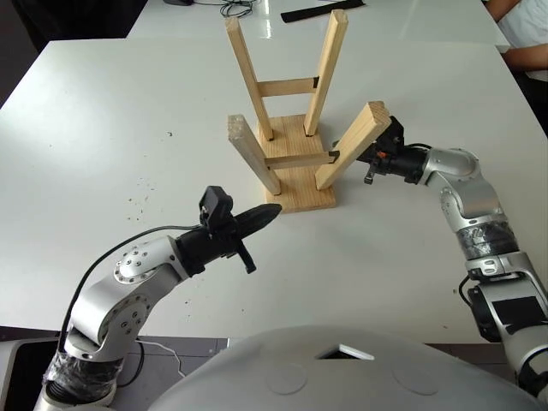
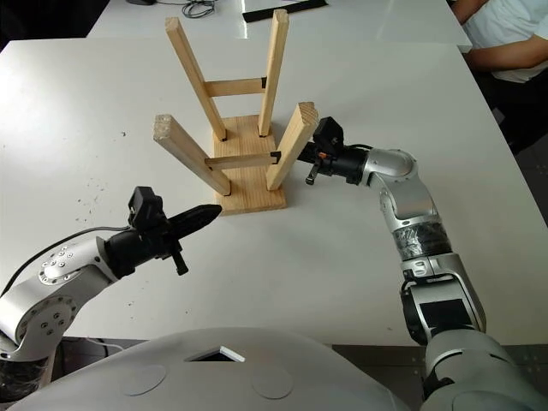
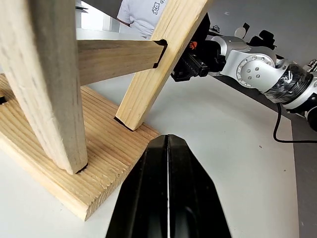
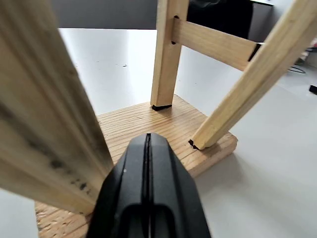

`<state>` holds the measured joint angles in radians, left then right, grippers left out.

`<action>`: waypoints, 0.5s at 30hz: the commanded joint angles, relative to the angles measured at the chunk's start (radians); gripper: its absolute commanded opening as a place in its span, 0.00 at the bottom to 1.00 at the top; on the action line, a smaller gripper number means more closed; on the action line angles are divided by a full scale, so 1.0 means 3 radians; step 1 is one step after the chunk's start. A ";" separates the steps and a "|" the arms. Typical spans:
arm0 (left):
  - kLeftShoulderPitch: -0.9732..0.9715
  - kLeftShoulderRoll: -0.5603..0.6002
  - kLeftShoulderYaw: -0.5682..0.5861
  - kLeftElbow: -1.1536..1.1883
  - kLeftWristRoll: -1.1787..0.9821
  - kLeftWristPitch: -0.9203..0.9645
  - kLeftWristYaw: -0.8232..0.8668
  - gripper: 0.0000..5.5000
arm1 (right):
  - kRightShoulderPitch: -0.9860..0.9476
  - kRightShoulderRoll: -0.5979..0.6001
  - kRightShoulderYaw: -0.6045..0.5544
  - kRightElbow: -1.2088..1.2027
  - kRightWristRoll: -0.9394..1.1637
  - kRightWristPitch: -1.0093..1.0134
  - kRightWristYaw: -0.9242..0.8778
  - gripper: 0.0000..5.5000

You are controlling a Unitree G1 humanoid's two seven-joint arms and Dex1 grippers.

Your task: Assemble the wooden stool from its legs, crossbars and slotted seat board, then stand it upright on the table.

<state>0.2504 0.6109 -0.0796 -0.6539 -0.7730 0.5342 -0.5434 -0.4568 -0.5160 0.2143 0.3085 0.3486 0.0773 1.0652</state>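
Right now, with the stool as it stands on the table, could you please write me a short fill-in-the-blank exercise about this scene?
1. The seat board lies flat on the table, and the legs point ____.
2. In all, ____ legs stand in the seat board.
3. Each of the ____ crossbars joins a pair of legs.
4. The fingers of the left gripper and of the right gripper are ____.

Missing words: up; four; two; shut.

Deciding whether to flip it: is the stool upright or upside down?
Upside down: the seat board lies flat on the table, and all four legs point upward.
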 commanded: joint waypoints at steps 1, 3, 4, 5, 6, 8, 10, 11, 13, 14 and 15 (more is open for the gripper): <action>-0.0193 -0.0094 -0.0108 0.0329 0.0362 -0.0046 0.0047 0.00 | -0.0078 -0.0051 0.0066 -0.0044 0.0053 0.0083 0.0522 0.00; -0.0223 -0.0135 -0.0084 0.0437 0.0455 -0.0083 0.0040 0.00 | 0.0010 -0.0054 0.0128 -0.0189 0.0043 0.0134 0.0667 0.00; -0.0225 -0.0135 -0.0079 0.0506 0.0530 -0.0119 0.0023 0.00 | 0.0082 -0.0067 0.0153 -0.0284 0.0045 0.0166 0.0715 0.00; -0.0218 -0.0126 -0.0070 0.0575 0.0603 -0.0156 0.0010 0.00 | 0.0155 -0.0078 0.0167 -0.0377 0.0047 0.0204 0.0740 0.00; -0.0195 -0.0099 -0.0044 0.0663 0.0690 -0.0206 -0.0013 0.00 | 0.0271 -0.0089 0.0185 -0.0518 0.0051 0.0252 0.0744 0.00; -0.0159 -0.0041 0.0039 0.0824 0.0815 -0.0294 -0.0069 0.00 | 0.0570 -0.0086 0.0228 -0.0893 0.0079 0.0379 0.0666 0.00; -0.0156 0.0007 0.0111 0.0906 0.0894 -0.0357 -0.0143 0.00 | 0.0893 -0.0002 0.0296 -0.1347 0.0098 0.0497 0.0437 0.00; -0.0176 0.0020 0.0139 0.0945 0.0926 -0.0375 -0.0171 0.00 | 0.1039 0.0051 0.0326 -0.1585 0.0131 0.0590 0.0305 0.00; -0.0250 0.0042 0.0191 0.1092 0.1007 -0.0428 -0.0214 0.00 | 0.1312 0.0142 0.0406 -0.2029 0.0209 0.0788 0.0068 0.00; -0.0293 0.0052 0.0214 0.1175 0.1048 -0.0455 -0.0230 0.00 | 0.1422 0.0195 0.0435 -0.2184 0.0217 0.0872 -0.0078 0.00; -0.0332 0.0057 0.0238 0.1249 0.1086 -0.0480 -0.0239 0.00 | 0.1500 0.0230 0.0441 -0.2284 0.0225 0.0944 -0.0196 0.00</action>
<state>0.1830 0.6122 -0.0333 -0.3293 -0.4834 0.4063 -0.6095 -0.0533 -0.4659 0.3405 -0.2952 0.3977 0.3074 1.0801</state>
